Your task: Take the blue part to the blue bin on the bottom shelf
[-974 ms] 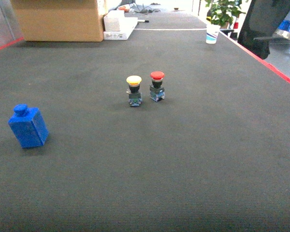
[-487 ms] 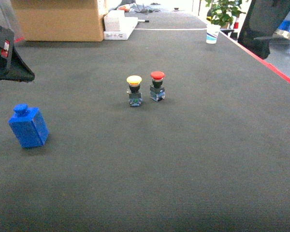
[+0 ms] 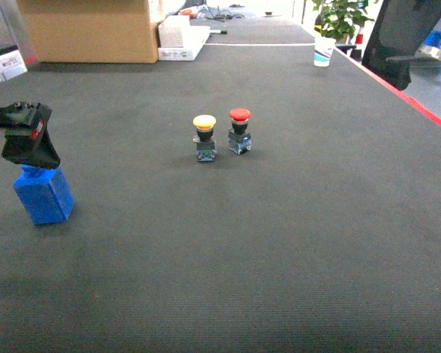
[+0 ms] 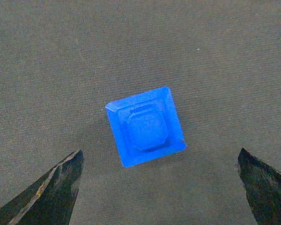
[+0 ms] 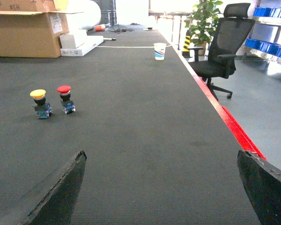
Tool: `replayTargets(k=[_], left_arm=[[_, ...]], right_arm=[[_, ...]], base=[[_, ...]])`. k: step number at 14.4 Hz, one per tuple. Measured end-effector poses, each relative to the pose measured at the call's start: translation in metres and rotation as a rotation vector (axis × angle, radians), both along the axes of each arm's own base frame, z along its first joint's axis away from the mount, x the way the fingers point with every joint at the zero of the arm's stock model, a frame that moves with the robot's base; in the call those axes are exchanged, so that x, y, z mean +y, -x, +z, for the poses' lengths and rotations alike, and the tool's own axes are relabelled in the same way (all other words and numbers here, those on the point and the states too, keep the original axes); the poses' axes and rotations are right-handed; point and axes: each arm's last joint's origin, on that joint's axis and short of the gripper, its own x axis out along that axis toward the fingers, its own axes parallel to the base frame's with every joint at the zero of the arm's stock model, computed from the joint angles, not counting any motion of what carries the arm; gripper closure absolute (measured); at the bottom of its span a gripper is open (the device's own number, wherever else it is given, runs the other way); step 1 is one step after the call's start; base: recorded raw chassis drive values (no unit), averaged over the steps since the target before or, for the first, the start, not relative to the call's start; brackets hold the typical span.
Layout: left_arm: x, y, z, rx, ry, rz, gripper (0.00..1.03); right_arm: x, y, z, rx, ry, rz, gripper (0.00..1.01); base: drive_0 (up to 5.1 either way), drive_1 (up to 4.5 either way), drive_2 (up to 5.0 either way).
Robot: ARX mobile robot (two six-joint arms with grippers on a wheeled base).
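Note:
The blue part [image 3: 45, 197], a blocky piece with a raised knob on top, stands on the dark mat at the left. My left gripper [image 3: 34, 151] hangs right above it and hides its knob in the head view. From the left wrist the blue part [image 4: 145, 125] shows top-down, just ahead of the open left gripper [image 4: 160, 154], whose fingers [image 4: 56, 187] stand wide on either side without touching it. My right gripper [image 5: 160, 154] is open over bare mat and holds nothing. Blue bins [image 5: 271, 49] sit on racks far off to the right; the bottom shelf is not identifiable.
A yellow push button [image 3: 204, 137] and a red one [image 3: 239, 130] stand mid-table. A cardboard box [image 3: 88, 29] and white boxes [image 3: 180, 37] line the far edge, with a paper cup [image 3: 323, 51] at the far right. A red strip [image 5: 234, 126] marks the right edge, near an office chair [image 5: 222, 51].
My left gripper came into the head view from the upper left and moved down and right until it hangs over the blue part. The part and buttons have not moved.

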Motion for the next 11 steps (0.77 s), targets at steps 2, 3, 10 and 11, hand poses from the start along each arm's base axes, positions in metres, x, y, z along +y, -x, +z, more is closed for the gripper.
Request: replayTargets(k=[2, 3, 10, 11], left_arm=[[0.002, -0.008, -0.014, 0.048, -0.011, -0.005, 0.05], [0.003, -0.016, -0.016, 0.056, -0.009, -0.010, 0.05], [0.000, -0.034, -0.035, 0.122, -0.035, -0.012, 0.05], [0.000, -0.034, -0.035, 0.124, -0.034, -0.012, 0.05]], right_arm=[[0.000, 0.000, 0.000, 0.000, 0.000, 0.000, 0.03], [0.000, 0.000, 0.000, 0.000, 0.000, 0.000, 0.03], [0.000, 0.000, 0.000, 0.000, 0.000, 0.000, 0.03], [0.000, 0.000, 0.000, 0.000, 0.000, 0.000, 0.03]], base=[[0.0, 0.00, 0.0], [0.0, 0.00, 0.0], [0.0, 0.00, 0.0], [0.0, 0.00, 0.0]])
